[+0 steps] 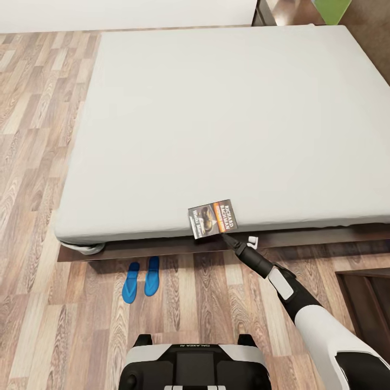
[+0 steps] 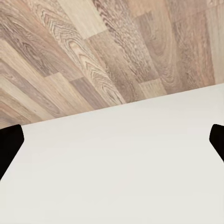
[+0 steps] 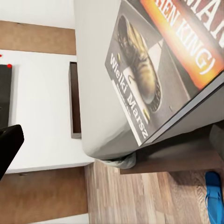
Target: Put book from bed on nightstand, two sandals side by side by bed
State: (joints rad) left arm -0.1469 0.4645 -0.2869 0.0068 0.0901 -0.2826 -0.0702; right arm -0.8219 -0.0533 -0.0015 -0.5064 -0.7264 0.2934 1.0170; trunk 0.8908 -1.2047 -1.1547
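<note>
Head view: right pincer (image 1: 226,236) at book (image 1: 212,218) edge, spread unclear.

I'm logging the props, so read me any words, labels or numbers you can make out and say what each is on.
"RICHARD BACHMAN": on the book cover, head view.
"Wielki Marsz": white title on the book cover, right wrist view.
"...EN KING)": cut-off white letters on the cover's orange band, right wrist view.
Lettering on the robot's trunk: upside down and too small to read.

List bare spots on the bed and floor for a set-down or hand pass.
The mattress is bare everywhere except its near edge, where the book lies with the right gripper at it. The floor along the bed's left side is free. The sandals occupy the foot.
</note>
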